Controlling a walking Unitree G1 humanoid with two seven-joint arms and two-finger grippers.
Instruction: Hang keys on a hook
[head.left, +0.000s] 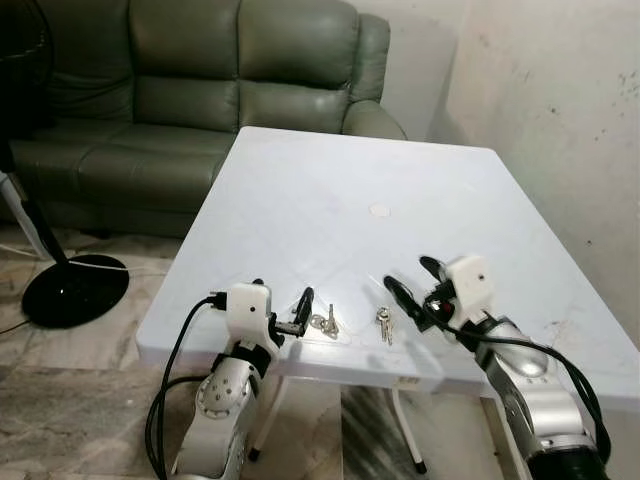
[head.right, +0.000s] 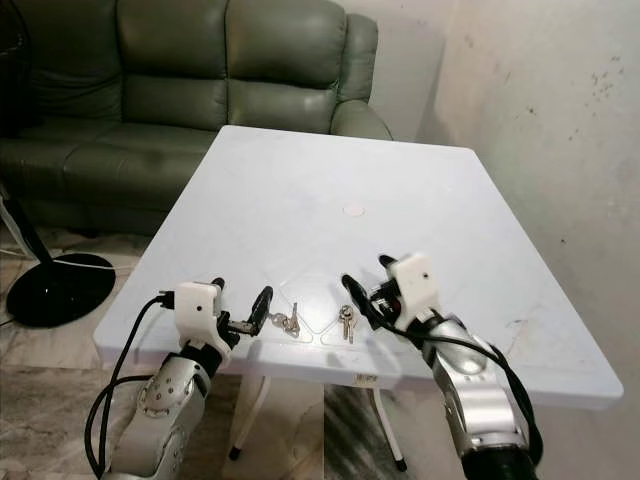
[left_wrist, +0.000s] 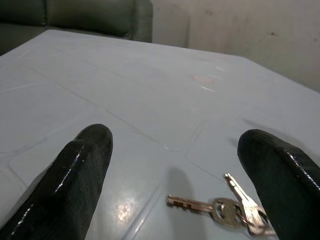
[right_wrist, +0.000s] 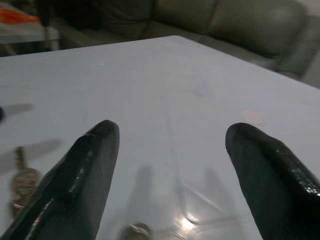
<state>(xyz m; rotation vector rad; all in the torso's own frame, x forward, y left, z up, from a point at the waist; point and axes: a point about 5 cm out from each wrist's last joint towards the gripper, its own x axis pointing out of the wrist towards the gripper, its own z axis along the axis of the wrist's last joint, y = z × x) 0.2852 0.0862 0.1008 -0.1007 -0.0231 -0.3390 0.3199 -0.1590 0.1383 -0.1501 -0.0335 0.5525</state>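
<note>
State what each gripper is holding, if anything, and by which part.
Nothing is held. The left gripper and right gripper are both open above the table, with two bunches of keys lying loose between them.

Table (head.left: 400, 170) bare across frame centre, w/ free passage; sofa (head.left: 200, 70) blocks upper left, wall (head.left: 560, 90) at right.

In the right wrist view, a bunch of keys (right_wrist: 135, 232) near the table's front edge is cut off by the picture's edge; another (right_wrist: 19, 181) is blurred.
</note>
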